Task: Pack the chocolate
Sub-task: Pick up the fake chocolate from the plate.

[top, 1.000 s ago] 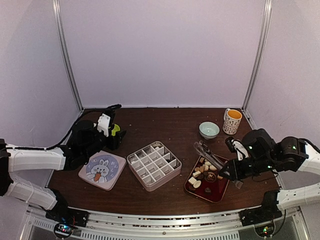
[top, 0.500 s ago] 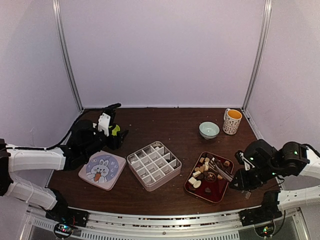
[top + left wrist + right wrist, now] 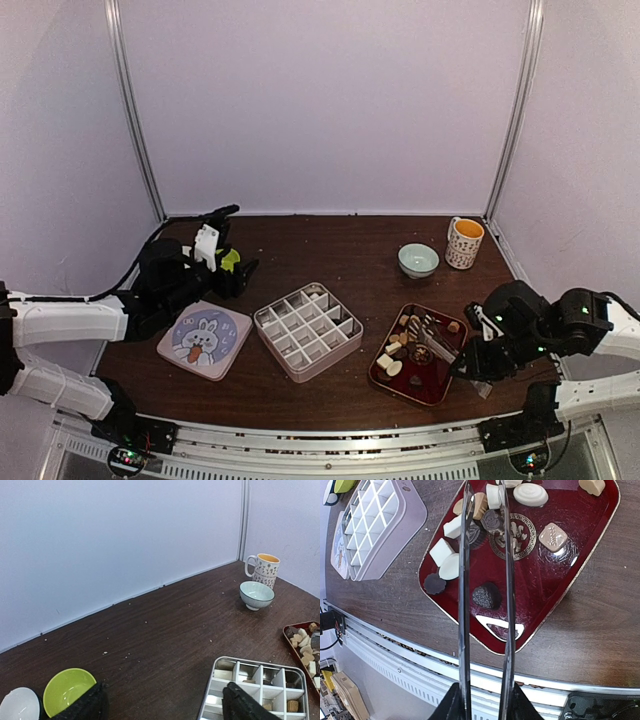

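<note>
The chocolate [image 3: 400, 345] lies on a red tray [image 3: 443, 388] at the lower right of the top view, just right of the divided box [image 3: 308, 330] on the desk [image 3: 350, 250]. The right end effector [image 3: 478, 362] grips metal tongs [image 3: 465, 605], their tips over the tray's pieces. The left end effector [image 3: 162, 707], at the frame's left, stands wide beside a green bowl [image 3: 67, 690].

On the dark brown wooden worktop [image 3: 340, 250], a glossy red rectangular tray [image 3: 438, 382] holds cream, tan and dark brown chocolate pieces [image 3: 388, 362]. The right end effector [image 3: 474, 362] grips slim metal tongs [image 3: 432, 340], whose tips reach over the tray. A white gridded plastic box [image 3: 308, 330] sits to the tray's left, beside a rabbit-printed lid [image 3: 204, 339]. The left end effector [image 3: 240, 272] hangs near a lime-green bowl [image 3: 231, 259].
</note>
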`<state>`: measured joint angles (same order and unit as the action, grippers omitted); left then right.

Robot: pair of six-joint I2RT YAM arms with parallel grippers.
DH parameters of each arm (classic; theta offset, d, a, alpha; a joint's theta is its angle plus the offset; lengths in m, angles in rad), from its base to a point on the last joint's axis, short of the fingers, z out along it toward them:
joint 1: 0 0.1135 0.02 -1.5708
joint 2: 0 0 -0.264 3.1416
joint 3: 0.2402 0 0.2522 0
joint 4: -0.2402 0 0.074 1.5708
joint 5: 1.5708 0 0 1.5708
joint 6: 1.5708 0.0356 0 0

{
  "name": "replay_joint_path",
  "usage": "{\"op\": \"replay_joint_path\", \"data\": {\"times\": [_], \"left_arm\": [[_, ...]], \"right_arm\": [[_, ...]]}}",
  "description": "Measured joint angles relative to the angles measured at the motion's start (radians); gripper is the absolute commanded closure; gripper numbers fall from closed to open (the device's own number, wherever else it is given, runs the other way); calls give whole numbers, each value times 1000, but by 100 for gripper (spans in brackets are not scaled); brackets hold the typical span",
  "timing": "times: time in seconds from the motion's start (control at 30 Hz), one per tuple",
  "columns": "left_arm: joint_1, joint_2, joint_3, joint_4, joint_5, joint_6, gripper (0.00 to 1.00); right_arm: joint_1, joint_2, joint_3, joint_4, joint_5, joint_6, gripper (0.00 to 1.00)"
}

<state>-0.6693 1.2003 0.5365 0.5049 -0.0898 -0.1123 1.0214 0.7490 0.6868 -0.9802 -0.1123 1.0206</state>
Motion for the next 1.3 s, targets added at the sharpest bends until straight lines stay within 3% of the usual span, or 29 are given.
{"op": "replay_joint_path", "data": {"times": [0.13, 1.3], "left_arm": [[0, 0, 0, -1, -2, -2, 3], [0, -10, -33, 17, 1, 2, 2]], "right_arm": [[-1, 21, 0, 3, 1, 0, 73], [-18, 100, -49, 79, -10, -4, 80]]}}
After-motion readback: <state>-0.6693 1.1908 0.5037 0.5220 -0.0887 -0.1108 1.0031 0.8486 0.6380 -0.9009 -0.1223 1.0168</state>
